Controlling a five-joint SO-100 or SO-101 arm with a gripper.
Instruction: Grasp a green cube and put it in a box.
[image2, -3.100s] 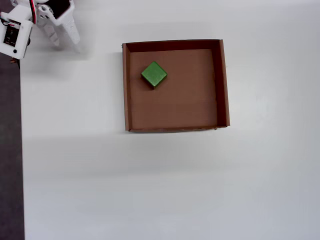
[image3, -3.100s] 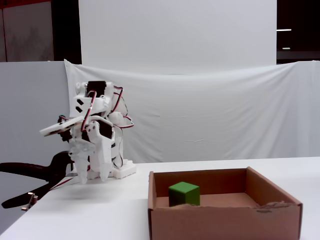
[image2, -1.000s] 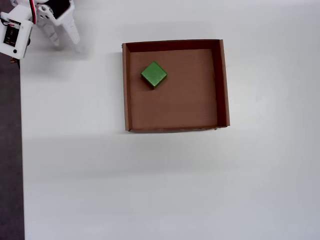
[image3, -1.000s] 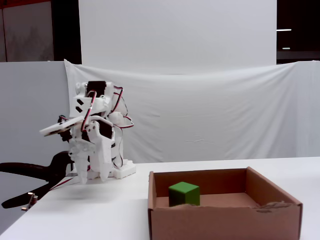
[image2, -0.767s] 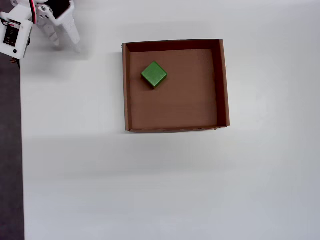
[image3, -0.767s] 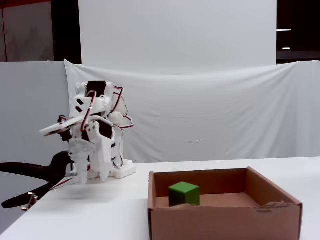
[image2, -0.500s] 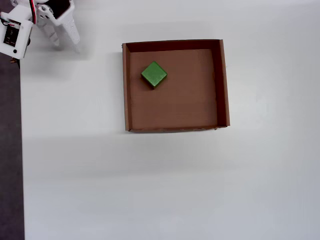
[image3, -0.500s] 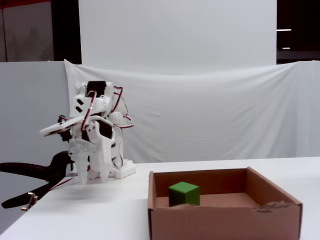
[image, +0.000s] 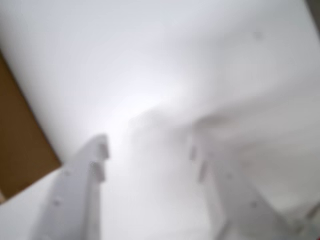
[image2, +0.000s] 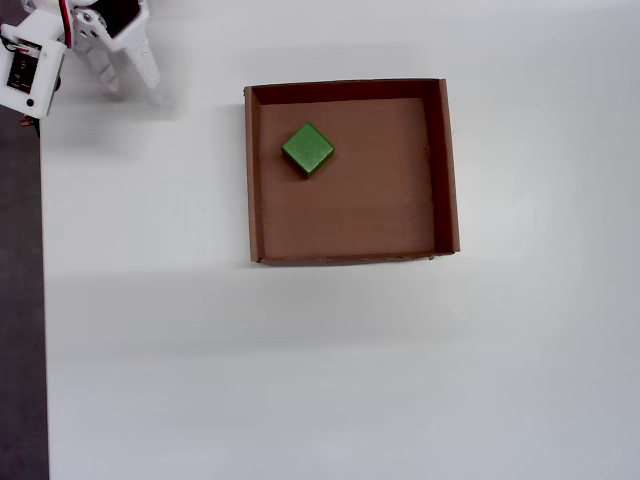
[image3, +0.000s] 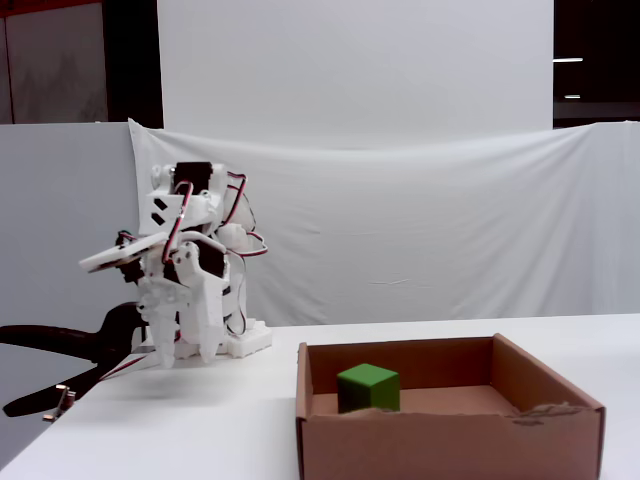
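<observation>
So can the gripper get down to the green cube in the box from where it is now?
Probably yes: the green cube sits uncovered in the open-topped box, and the empty gripper hangs apart over bare table.

Lab-like recording setup, white table (image2: 300, 380), draped white backdrop sheet (image3: 420, 230)

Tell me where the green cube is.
The green cube sits inside the box, near its upper-left corner in the overhead view, far from the gripper.
</observation>
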